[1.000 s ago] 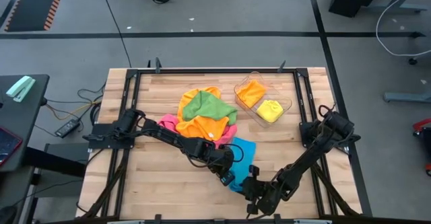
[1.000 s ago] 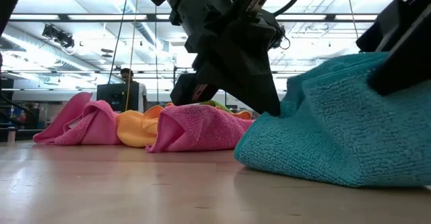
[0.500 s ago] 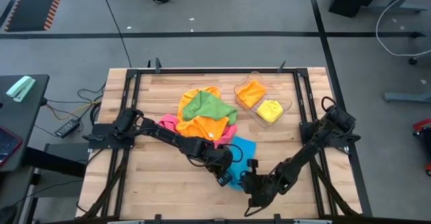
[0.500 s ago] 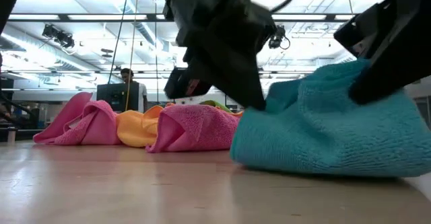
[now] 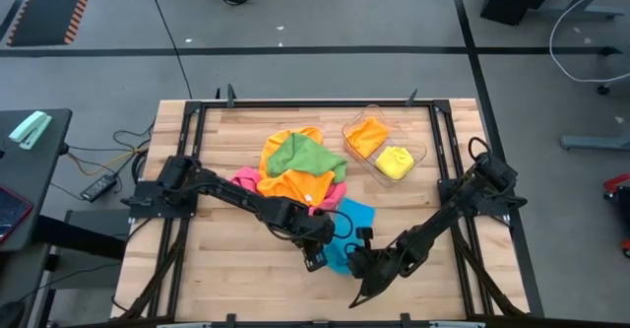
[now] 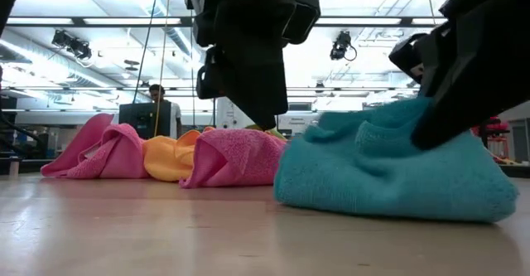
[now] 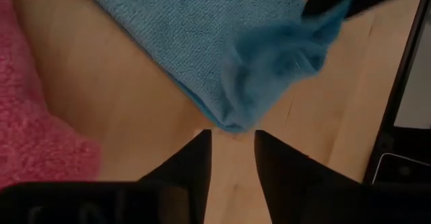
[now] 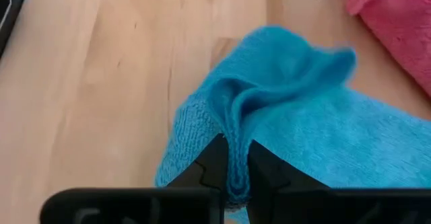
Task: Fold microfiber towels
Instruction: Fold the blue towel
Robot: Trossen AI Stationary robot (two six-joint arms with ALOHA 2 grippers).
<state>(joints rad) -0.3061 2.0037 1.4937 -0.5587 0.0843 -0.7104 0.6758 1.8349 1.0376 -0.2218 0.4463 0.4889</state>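
Observation:
A blue towel (image 5: 346,231) lies bunched on the table near the front middle; it also shows in the low view (image 6: 389,168). My right gripper (image 8: 232,163) is shut on it at its near right side (image 5: 360,267). My left gripper (image 7: 232,153) is open just off the towel's near left corner (image 7: 227,120), and it touches nothing (image 5: 317,257). A pile of pink, orange and green towels (image 5: 300,170) lies behind the blue towel. My right gripper pinches a raised fold of the blue towel (image 8: 234,126) between its two fingers, close to the towel's near edge. The fingers slant down from the table's near right side. The rest of the towel lies heaped on the table ahead of the fingers, slack.
A clear plastic tray (image 5: 421,153) at the back right holds an orange and a yellow towel. The pink towel (image 6: 236,156) lies right behind the blue one. There is bare wood on the near left of the table (image 5: 226,259). A person stands in the room beyond (image 6: 157,102).
My right gripper has gone toward the table's far edge and a little down, and the blue towel's raised part now stands lower. My left gripper has drawn back toward the left, off the towel's corner.

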